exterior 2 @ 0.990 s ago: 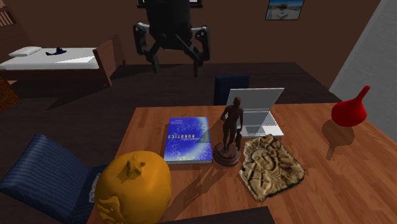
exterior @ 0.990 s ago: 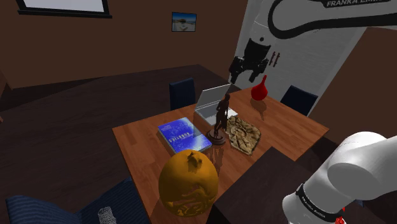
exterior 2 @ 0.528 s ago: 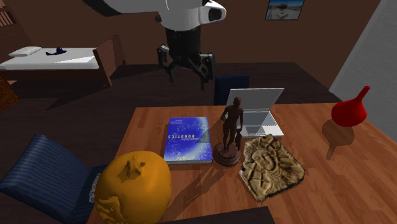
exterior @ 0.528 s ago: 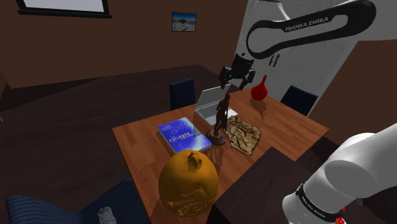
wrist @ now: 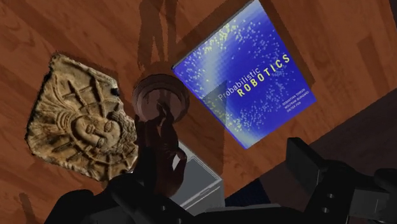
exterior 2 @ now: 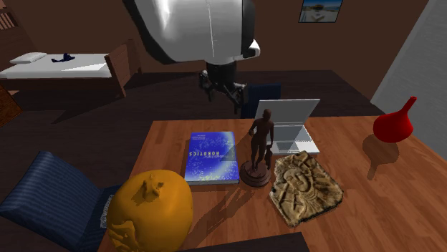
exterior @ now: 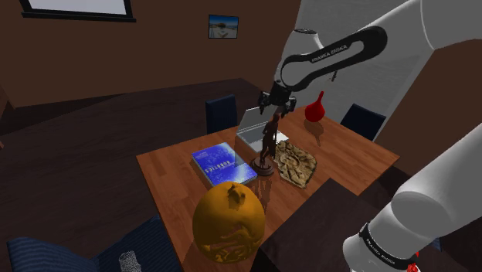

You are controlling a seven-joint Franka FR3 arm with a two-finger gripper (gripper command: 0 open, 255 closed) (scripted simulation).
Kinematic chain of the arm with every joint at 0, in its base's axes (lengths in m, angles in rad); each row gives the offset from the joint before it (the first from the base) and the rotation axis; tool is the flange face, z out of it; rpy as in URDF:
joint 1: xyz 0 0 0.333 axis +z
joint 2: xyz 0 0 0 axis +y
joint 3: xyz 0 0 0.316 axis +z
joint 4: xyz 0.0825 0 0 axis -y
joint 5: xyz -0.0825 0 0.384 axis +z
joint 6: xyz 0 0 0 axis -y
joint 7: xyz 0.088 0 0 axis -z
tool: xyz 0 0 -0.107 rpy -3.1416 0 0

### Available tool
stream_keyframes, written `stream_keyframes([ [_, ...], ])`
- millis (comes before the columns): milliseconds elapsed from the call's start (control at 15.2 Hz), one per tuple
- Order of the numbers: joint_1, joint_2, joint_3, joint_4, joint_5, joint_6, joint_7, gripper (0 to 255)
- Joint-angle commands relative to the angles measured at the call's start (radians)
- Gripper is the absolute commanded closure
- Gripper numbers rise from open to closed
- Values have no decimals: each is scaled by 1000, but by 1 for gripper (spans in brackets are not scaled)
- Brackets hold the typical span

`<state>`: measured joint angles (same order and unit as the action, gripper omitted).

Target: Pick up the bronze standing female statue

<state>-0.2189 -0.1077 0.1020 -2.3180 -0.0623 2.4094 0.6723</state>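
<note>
- Wrist view: your gripper (wrist: 213,175) hovers jaws wide over the statue (wrist: 159,137), seemingly to straddle its torso.
- Statue stands upright on the table (exterior: 357,158), between book (wrist: 248,76) and relief (wrist: 79,124).

Stands upright as a dark brown, slim female statue (exterior 2: 261,139) on a round base; rests on the wooden table (exterior 2: 358,207), just beside blue book (exterior 2: 212,157) and carved plaque (exterior 2: 306,187).

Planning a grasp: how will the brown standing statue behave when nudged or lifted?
Tall and slender on a small round base, the statue probably tips if nudged sideways. It looks rigid, unlikely to flex. Its narrow, rounded body may slip.
</note>
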Motion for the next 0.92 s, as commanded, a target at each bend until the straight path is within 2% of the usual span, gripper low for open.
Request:
stream_keyframes([
  [0, -19, 76, -10, 34, -17, 48, 44, 0],
  [462, -46, 311, -58, 153, -69, 177, 214, 0],
  [858, -56, 508, -114, 282, -74, 256, 331, 0],
])
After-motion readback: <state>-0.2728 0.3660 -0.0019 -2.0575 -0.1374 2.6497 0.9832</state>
